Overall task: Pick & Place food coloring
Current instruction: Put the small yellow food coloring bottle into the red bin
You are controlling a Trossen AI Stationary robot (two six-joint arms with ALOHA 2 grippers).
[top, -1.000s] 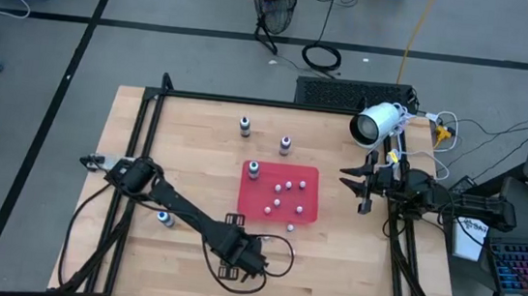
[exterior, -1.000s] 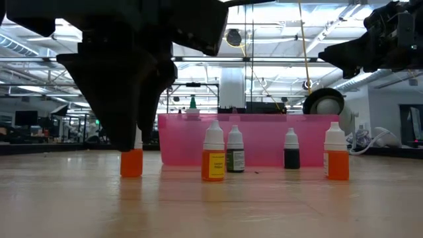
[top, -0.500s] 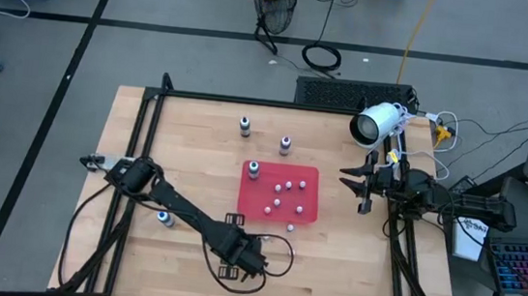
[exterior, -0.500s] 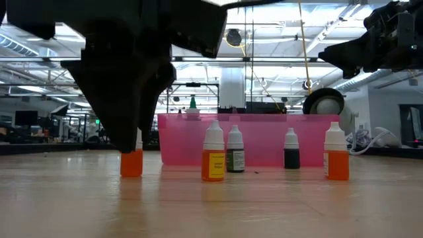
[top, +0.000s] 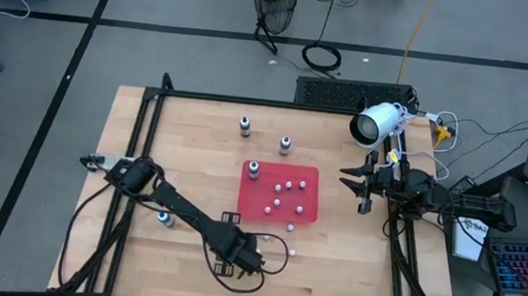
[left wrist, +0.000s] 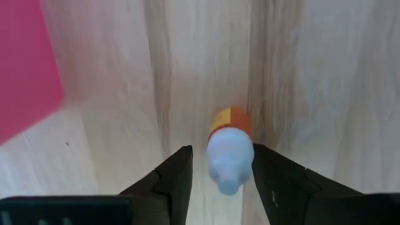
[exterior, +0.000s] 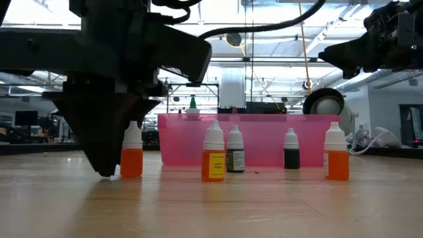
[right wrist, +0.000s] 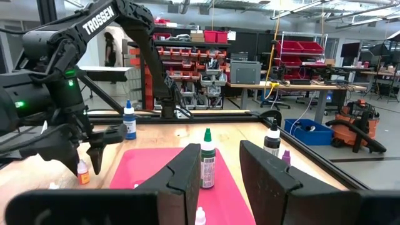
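1. The pale wooden desk (top: 197, 132) with its black frame carries everything.
2. The left arm reaches across the desk's near part, its left pincer (top: 251, 260) low over the boards, close to the near edge of the tray. The right arm waits at the desk's right edge, the right pincer (top: 356, 184) raised, its fingers parted and holding nothing.
3. The flat translucent pink-red plastic tray (top: 312, 177) lies mid-desk. Several white-capped bottles lie inside it, and a green-capped food coloring bottle (right wrist: 207, 159) stands upright at its far left corner.
4. An orange-bodied, white-capped food coloring bottle (left wrist: 229, 148) stands upright on the wood between the left pincer's spread fingers (left wrist: 176, 177); the wrist view shows a gap on the left side, so nothing is gripped.
5. In the low view, four more small bottles stand in front of the tray: a yellow-labelled orange one (exterior: 213, 160), two dark ones (exterior: 291, 157) and another orange one (exterior: 336, 160).
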